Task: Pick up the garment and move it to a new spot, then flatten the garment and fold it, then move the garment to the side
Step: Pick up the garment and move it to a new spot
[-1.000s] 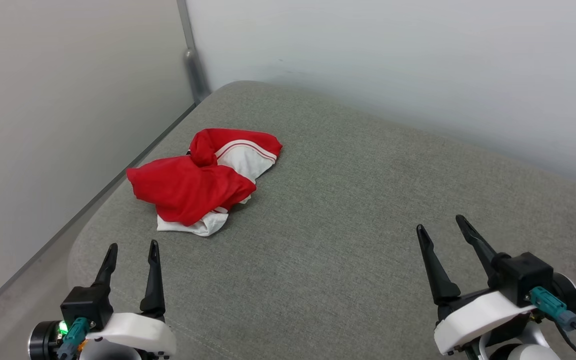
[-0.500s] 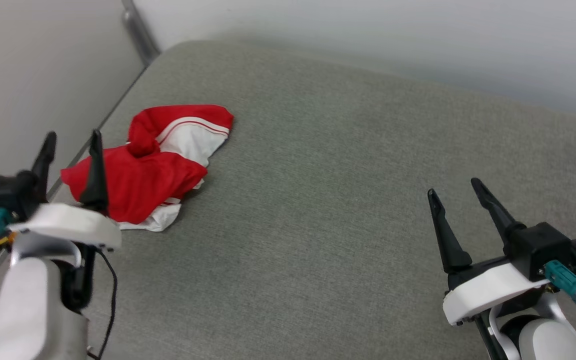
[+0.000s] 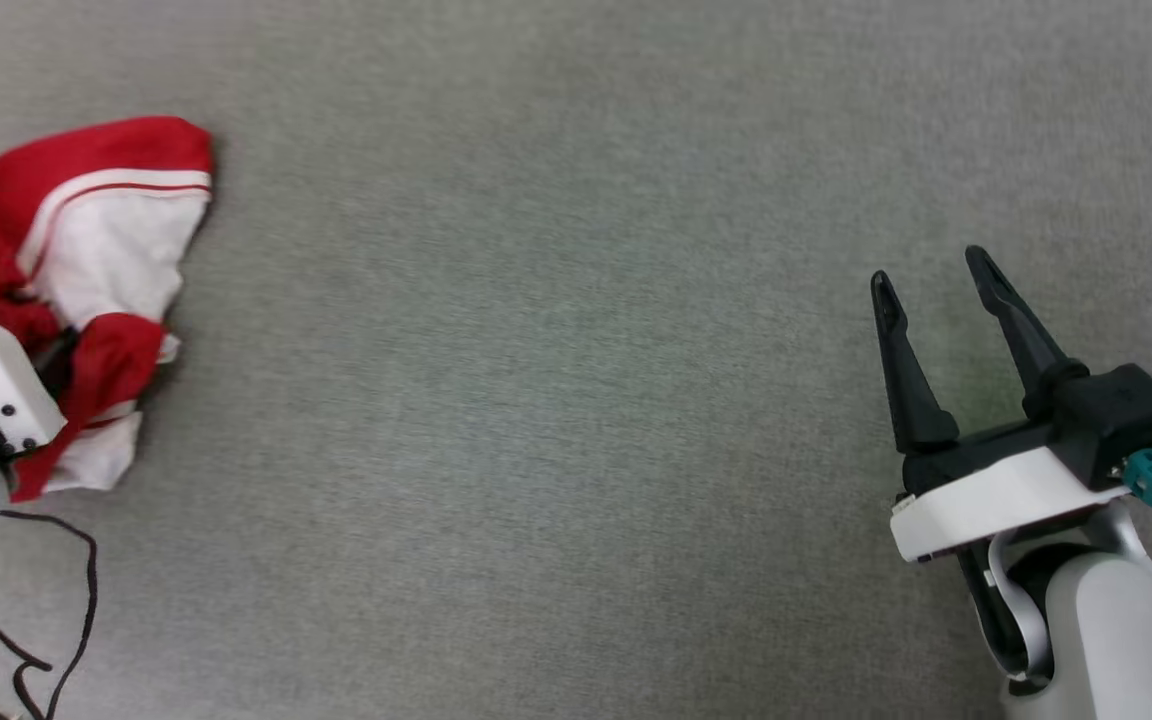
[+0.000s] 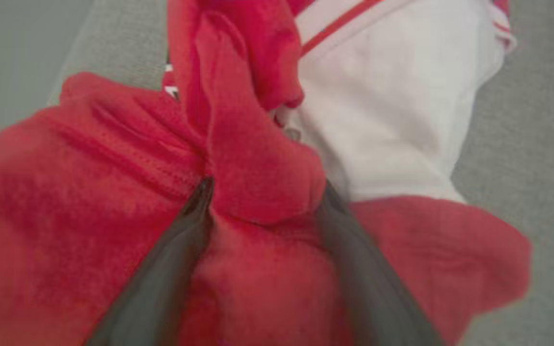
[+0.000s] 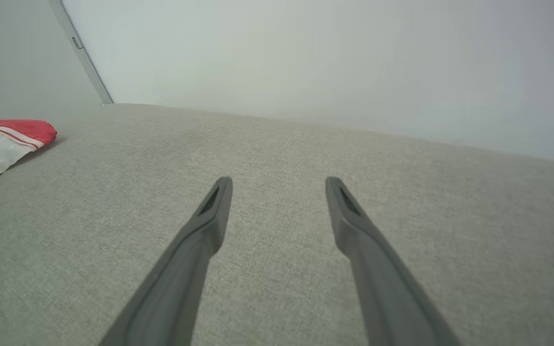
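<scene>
The grey cushion (image 3: pixel 556 400) lies bare across its whole middle and right, so a pincer can sweep there freely. The right pincer (image 3: pixel 928 268) stands over this open stretch with its fingers spread and nothing between them. Ahead of it the only barrier is the pale wall (image 5: pixel 306 57) rising at the cushion's far edge. The one obstacle on the surface is the garment (image 3: pixel 86 230), bunched at the far left (a heap of thick folds). The left pincer (image 4: pixel 265 192) is pressed into it, fingers apart around a ridge of red cloth, with more cloth crowding both sides. A loose black cable (image 3: pixel 56 600) loops just below the garment in the head view.
</scene>
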Controlling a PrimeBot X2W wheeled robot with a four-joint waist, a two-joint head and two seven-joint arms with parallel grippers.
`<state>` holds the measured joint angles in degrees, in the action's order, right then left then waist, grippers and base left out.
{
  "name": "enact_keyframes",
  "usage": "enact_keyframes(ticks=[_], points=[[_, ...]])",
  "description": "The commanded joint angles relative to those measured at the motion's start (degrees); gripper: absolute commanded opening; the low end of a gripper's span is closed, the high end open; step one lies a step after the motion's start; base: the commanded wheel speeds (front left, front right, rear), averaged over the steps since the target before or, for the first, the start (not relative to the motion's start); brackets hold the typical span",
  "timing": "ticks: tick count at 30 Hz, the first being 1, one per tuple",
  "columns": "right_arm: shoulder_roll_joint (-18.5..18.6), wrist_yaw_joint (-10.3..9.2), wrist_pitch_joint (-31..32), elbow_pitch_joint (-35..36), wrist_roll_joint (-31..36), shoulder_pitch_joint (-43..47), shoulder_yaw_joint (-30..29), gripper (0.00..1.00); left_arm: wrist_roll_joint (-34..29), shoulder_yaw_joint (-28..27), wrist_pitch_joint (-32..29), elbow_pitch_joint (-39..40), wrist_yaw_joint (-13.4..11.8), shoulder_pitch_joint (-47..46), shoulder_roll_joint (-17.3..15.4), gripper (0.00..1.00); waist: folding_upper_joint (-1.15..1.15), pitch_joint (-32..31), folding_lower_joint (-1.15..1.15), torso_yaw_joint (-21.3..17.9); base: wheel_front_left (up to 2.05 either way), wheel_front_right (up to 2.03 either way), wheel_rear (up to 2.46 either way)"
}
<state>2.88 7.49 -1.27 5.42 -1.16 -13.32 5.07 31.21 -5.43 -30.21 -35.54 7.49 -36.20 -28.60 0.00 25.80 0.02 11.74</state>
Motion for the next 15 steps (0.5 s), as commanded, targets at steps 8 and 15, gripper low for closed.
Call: enact_keyframes(ticks=[8, 15], points=[[0.0, 0.0, -2.1, -2.2, -0.5, -2.8, 0.1, 1.0, 2.8, 2.3, -5.0, -9.2, 0.0, -1.5, -0.2, 0.24, 0.0, 3.1, -0.02, -2.8, 0.0, 0.0, 0.0], [0.0, 0.0, -2.8, -3.0, 0.8, -2.7, -0.1, 1.0, 0.5, 3.2, 5.2, -10.2, 0.0, -3.8, -1.3, 0.0, 0.0, -0.9, -0.02, -2.8, 0.0, 0.0, 0.0]])
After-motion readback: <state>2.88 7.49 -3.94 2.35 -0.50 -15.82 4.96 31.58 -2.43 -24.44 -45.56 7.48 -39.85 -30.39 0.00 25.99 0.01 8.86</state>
